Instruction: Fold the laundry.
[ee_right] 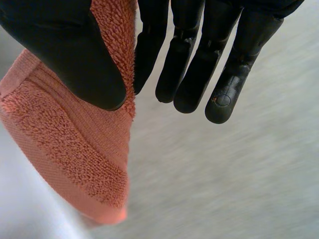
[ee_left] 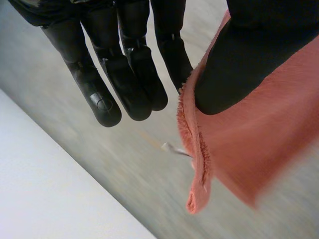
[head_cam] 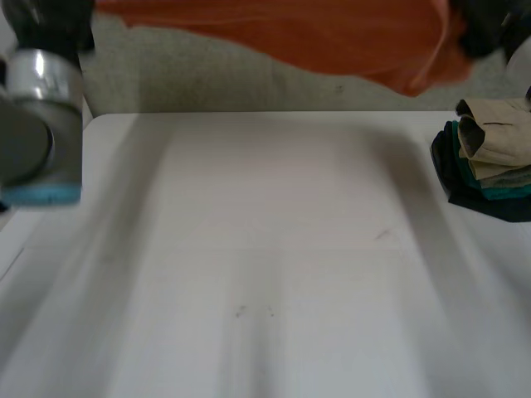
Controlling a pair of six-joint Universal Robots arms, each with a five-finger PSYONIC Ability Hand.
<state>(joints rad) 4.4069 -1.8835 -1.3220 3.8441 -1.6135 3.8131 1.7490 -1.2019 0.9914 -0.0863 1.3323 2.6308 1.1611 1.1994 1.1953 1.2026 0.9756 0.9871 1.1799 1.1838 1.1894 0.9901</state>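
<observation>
Orange towel (head_cam: pixel 332 37) hung in the air above the white table (head_cam: pixel 265 249), stretched sideways between the 2 hands and clear of the tabletop.

Material: the right wrist view showed looped terry pile, a flatter ribbed band and a smooth hemmed border. The left wrist view showed a fuzzy edge and a rolled corner hanging down.

Left hand (ee_left: pixel 127 69): fingers straight and close together, thumb (ee_left: pixel 244 64) pressed onto the towel's edge, pinching it just beside the nearest finger.

Right hand (ee_right: pixel 199 59): fingers straight, slightly fanned; thumb (ee_right: pixel 70 55) clamped the towel's corner against the nearest finger.

The head view gave the towel's long span, which the wrist views cut off. It also took in the left arm (head_cam: pixel 41 124), grey joint with light-blue cap, and a stack of folded clothes (head_cam: pixel 494 153) at the table's right edge, beige on top with teal and dark layers below. Grey, grainy wall stood behind the towel.
</observation>
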